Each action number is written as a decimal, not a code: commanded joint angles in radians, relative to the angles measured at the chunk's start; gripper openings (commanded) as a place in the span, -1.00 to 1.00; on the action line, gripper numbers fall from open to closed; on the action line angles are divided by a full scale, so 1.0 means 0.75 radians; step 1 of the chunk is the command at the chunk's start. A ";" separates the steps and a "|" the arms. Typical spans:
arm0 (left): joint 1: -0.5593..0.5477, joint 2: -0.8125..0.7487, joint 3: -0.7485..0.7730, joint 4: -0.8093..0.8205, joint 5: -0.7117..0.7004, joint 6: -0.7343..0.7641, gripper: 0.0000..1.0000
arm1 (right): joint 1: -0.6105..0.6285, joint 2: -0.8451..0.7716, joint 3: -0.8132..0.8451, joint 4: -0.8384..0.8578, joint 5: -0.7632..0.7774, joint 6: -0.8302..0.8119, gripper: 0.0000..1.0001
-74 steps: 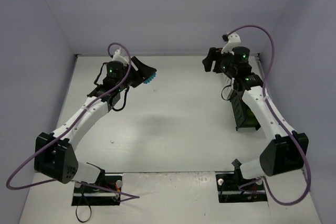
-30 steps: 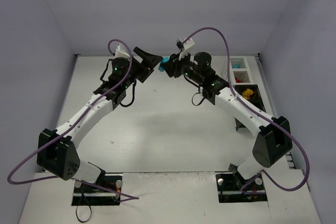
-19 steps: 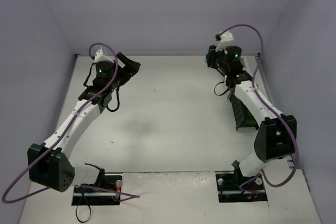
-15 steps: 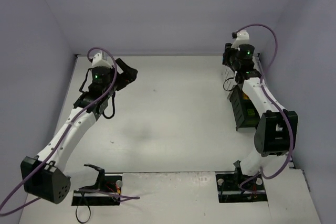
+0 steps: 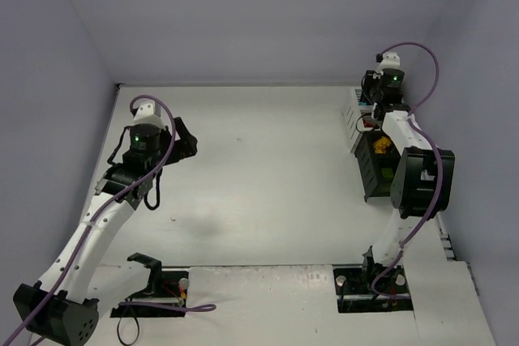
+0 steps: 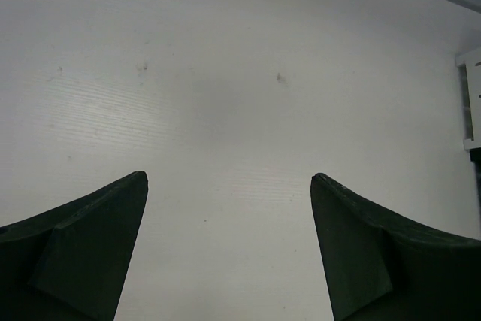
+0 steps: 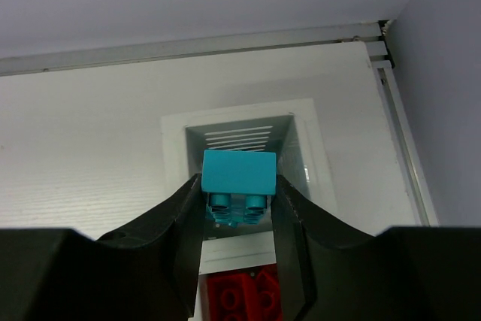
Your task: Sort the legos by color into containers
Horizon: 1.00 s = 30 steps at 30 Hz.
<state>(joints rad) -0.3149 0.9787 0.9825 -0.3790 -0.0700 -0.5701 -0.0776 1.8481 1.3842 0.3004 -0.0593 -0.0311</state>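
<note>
White tabletop (image 5: 268, 176) under pale walls, with a row of bins (image 5: 375, 176) along the right edge. Gripping a cyan brick (image 7: 239, 173) in the right jaws, closed on its sides, above the white bin (image 7: 239, 134) at the row's far end. Red bricks (image 7: 240, 295) in the next compartment. Left jaws wide apart, holding nothing. Drop step in hand: probably lower slightly, then open the right jaws.
</note>
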 commanded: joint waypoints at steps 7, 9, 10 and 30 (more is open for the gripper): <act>-0.004 -0.070 0.013 -0.061 -0.087 0.073 0.64 | -0.023 0.001 0.069 0.066 -0.027 -0.012 -0.27; -0.006 -0.074 0.030 -0.069 -0.099 0.079 0.64 | -0.023 -0.002 0.081 0.056 -0.039 -0.026 -0.01; -0.006 -0.078 0.034 -0.071 -0.101 0.083 0.64 | -0.023 -0.004 0.085 0.054 -0.044 -0.030 0.10; -0.006 -0.239 0.289 -0.304 -0.197 0.216 0.64 | -0.009 -0.825 -0.125 -0.214 -0.285 0.088 1.00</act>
<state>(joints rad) -0.3149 0.8097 1.1492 -0.5766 -0.1921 -0.4522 -0.0902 1.3727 1.3212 0.1516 -0.2310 -0.0177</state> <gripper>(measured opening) 0.820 0.999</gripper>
